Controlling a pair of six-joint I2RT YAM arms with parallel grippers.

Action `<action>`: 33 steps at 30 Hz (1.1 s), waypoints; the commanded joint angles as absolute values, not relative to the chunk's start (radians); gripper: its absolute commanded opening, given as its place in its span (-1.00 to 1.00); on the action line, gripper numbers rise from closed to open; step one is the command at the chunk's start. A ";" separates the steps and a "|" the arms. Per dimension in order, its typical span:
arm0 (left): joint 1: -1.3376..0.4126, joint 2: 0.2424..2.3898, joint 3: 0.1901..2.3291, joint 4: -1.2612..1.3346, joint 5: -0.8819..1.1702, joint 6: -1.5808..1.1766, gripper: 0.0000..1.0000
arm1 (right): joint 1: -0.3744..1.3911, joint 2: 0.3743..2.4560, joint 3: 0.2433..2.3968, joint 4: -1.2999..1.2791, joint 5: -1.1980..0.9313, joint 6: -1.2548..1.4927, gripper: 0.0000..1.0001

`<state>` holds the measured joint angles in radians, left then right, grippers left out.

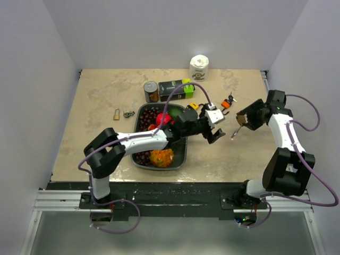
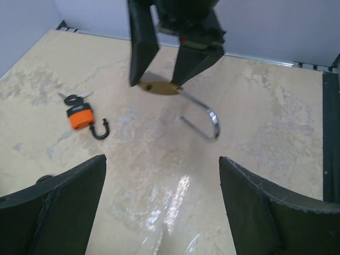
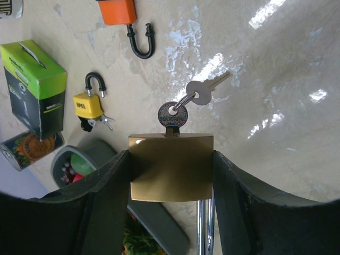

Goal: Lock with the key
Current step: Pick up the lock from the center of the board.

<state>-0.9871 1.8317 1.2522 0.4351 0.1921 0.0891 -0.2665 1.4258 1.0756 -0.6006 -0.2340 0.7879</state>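
Note:
My right gripper (image 3: 171, 159) is shut on a brass padlock (image 3: 171, 167) and holds it above the table. A key (image 3: 172, 114) sits in its keyhole, and a second key (image 3: 199, 91) hangs from the ring. In the left wrist view the padlock (image 2: 159, 87) hangs in the right gripper with its steel shackle (image 2: 207, 117) swung open. My left gripper (image 2: 162, 159) is open and empty, facing the padlock from a short distance. In the top view the left gripper (image 1: 217, 134) is just left of the right gripper (image 1: 243, 121).
An orange padlock (image 1: 227, 102) with keys and a yellow padlock (image 1: 194, 106) lie on the table. A dark bin (image 1: 183, 154) of fruit sits under the left arm. A can (image 1: 151, 91), a green box (image 1: 176, 88) and a paper roll (image 1: 199, 67) stand farther back, and a small padlock (image 1: 116, 114) lies left of the bin.

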 commanded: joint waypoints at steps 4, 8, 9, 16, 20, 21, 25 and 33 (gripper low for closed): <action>-1.069 1.916 1.365 0.578 0.094 0.106 0.65 | -0.169 1.373 1.121 -0.545 -0.196 0.933 -1.00; -1.071 1.968 1.407 0.538 0.068 0.080 0.54 | -0.140 1.361 1.138 -0.546 -0.192 0.951 -1.00; -1.071 1.971 1.407 0.538 0.060 0.074 0.54 | -0.138 1.361 1.141 -0.546 -0.192 0.951 -1.00; -1.095 2.008 1.414 0.511 0.009 0.041 0.41 | -0.121 1.335 1.144 -0.522 -0.199 0.957 -1.00; -1.111 2.028 1.431 0.482 -0.055 0.041 0.25 | -0.118 1.327 1.150 -0.543 -0.181 0.957 -1.00; -1.118 2.032 1.437 0.473 -0.080 0.044 0.18 | -0.117 1.324 1.152 -0.545 -0.173 0.960 -1.00; -1.129 2.059 1.463 0.431 -0.144 0.046 0.00 | -0.115 1.319 1.160 -0.560 -0.163 0.971 -1.00; -1.143 2.092 1.509 0.448 -0.241 0.074 -0.13 | -0.107 1.310 1.147 -0.569 -0.156 0.979 -1.00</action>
<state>-1.1351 2.0724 1.4391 0.3935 -0.1589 0.0639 -0.1169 1.3598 1.1023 -0.5980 -0.1658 0.9428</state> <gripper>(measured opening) 0.448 0.583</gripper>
